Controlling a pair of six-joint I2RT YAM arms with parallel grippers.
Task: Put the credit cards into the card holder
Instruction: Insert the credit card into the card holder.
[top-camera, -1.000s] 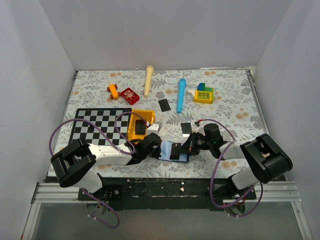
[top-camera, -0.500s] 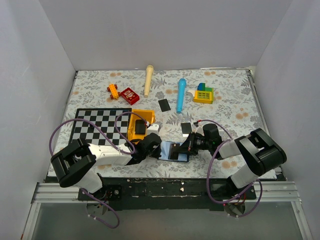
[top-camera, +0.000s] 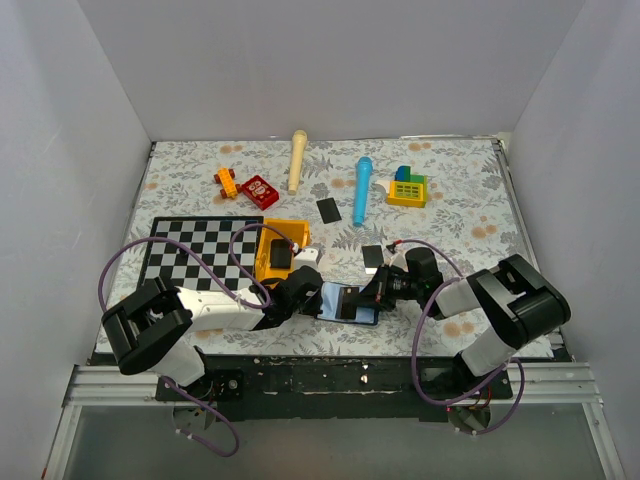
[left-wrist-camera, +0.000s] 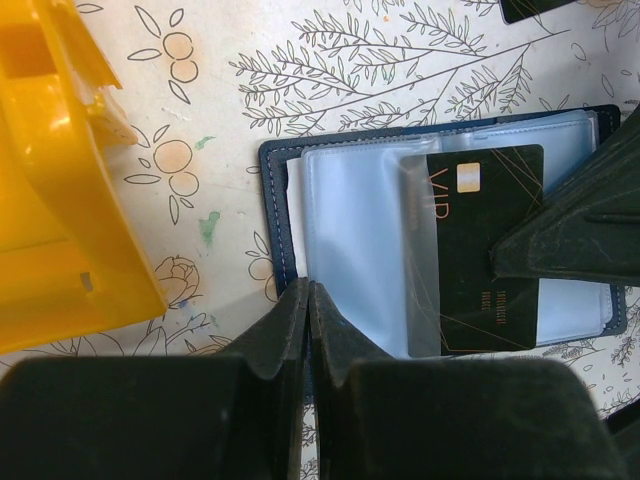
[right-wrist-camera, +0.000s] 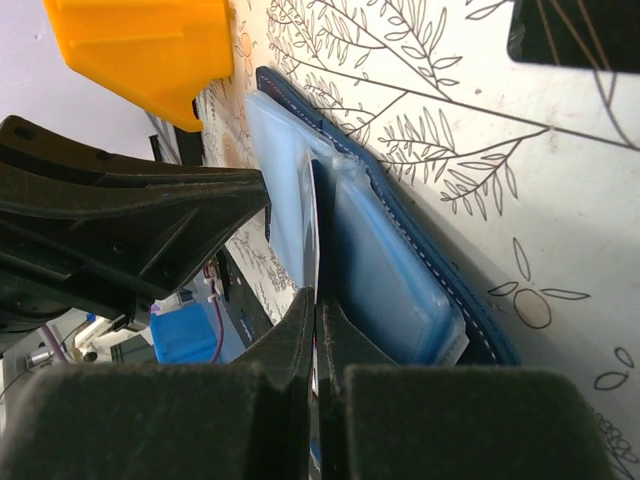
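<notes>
**Left side.** The yellow bin (left-wrist-camera: 60, 200) stands just beside the card holder (left-wrist-camera: 272, 200), apart from it. The left gripper (left-wrist-camera: 308, 320) has its jaws clenched, tip against tip, and bears on the near edge of the open holder. Whether a fold of the cover is nipped between them cannot be told.

**Centre.** The holder lies open and flat on the floral cloth (left-wrist-camera: 330, 70), light blue sleeves upward. One credit card (left-wrist-camera: 480, 240) has its leading end under the lip of a clear pocket (left-wrist-camera: 360, 250); most of its length is outside.

**Right side.** The right gripper (right-wrist-camera: 316, 330) grasps that card by its trailing end, jaws tight on the thin edge. Two loose cards (top-camera: 373, 256) (top-camera: 328, 210) lie on the cloth beyond the holder, not yet attended to.

**Risks, in my judgement.**
- The holder is restrained at one edge only. A push along the card may slide or swivel it toward the bin.
- The soft pocket lip may buckle ahead of the card, jamming it or sending it between sleeves.
- A tilted card may bow and spring from the jaws.
- Release at this depth would leave the card half seated and liable to slip out.
</notes>
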